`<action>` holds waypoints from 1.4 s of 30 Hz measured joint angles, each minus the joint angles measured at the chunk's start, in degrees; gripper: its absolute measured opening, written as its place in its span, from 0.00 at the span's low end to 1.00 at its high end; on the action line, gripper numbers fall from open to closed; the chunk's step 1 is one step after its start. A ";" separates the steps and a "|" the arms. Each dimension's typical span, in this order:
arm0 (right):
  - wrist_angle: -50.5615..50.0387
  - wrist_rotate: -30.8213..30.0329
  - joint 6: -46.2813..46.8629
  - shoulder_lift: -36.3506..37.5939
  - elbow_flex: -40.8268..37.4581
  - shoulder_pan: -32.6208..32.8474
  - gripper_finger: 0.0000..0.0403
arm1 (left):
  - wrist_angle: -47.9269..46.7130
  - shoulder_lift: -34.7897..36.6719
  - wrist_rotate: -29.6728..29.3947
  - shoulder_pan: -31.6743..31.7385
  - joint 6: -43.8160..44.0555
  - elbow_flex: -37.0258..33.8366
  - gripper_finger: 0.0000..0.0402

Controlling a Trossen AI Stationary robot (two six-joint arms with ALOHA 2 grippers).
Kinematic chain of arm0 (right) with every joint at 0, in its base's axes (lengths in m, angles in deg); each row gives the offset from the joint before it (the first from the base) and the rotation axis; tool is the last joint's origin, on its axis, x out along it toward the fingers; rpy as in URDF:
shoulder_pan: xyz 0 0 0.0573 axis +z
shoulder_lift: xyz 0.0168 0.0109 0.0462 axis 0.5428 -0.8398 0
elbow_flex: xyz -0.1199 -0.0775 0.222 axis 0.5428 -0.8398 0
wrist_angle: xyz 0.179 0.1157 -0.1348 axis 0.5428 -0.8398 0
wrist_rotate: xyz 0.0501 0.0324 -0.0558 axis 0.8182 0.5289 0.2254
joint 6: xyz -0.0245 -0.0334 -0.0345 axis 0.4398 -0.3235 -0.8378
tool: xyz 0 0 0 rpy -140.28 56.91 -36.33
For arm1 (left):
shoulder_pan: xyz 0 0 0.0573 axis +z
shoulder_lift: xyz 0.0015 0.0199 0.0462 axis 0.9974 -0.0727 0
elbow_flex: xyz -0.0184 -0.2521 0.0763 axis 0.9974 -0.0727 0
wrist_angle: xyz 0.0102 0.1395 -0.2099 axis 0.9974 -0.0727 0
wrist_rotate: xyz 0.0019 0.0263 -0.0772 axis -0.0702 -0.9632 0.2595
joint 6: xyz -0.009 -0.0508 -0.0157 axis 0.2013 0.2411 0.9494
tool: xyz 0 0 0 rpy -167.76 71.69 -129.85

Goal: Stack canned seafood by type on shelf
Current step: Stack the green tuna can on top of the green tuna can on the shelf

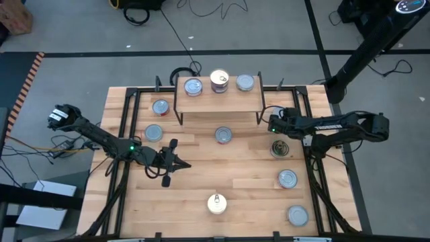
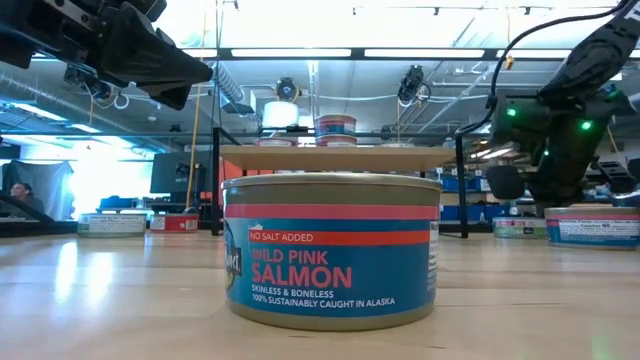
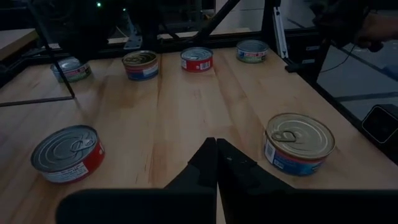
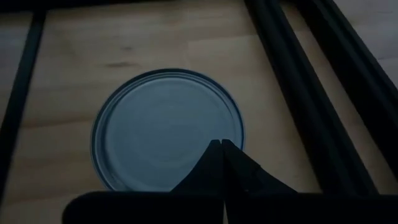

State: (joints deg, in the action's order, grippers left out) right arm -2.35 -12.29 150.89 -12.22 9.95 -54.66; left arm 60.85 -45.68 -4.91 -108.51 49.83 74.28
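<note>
- I've got the left gripper (image 1: 183,163) parked over the bare wood left of center, fingers pressed together, holding nothing.
- The right gripper (image 1: 272,124) sits by the shelf's right legs, also pinched closed and empty. Its wrist camera looks straight down on a can top (image 4: 168,129) beside the black frame bars.
- The shelf (image 1: 218,101) stands at the back of the table (image 1: 248,181) with four cans on its board: left can (image 1: 193,86), middle stack of two, right can (image 1: 245,83).
- The rest of the cans are loose on the table: two left of the shelf, one just in front of it, four down the right side.
- A salmon can (image 1: 216,203) sits alone near the front edge, label reading wild pink salmon.
</note>
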 joint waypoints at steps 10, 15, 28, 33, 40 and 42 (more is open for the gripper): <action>-10.96 7.00 0.07 4.37 2.18 0.85 0.00 | 0.00 0.00 0.00 0.00 0.00 0.00 0.01; -18.45 11.94 -0.18 4.80 6.31 2.45 0.00 | -0.01 0.00 0.00 0.00 0.00 0.00 0.01; -7.96 18.70 -8.38 4.87 6.95 13.24 0.00 | -0.07 0.00 0.00 0.00 0.00 0.00 0.01; -3.08 20.46 -8.97 4.84 6.95 19.07 0.00 | -0.07 0.00 0.00 0.00 0.00 0.00 0.01; 7.65 22.76 -11.90 4.84 6.95 27.30 0.00 | -0.07 0.01 0.00 0.00 0.00 0.00 0.01; 11.90 22.98 -13.90 4.52 6.95 29.76 0.00 | -0.07 0.00 0.00 0.00 0.00 0.00 0.01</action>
State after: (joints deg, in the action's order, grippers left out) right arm 9.55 10.69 136.99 -7.70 16.90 -24.90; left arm 60.78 -45.68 -4.91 -108.51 49.83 74.28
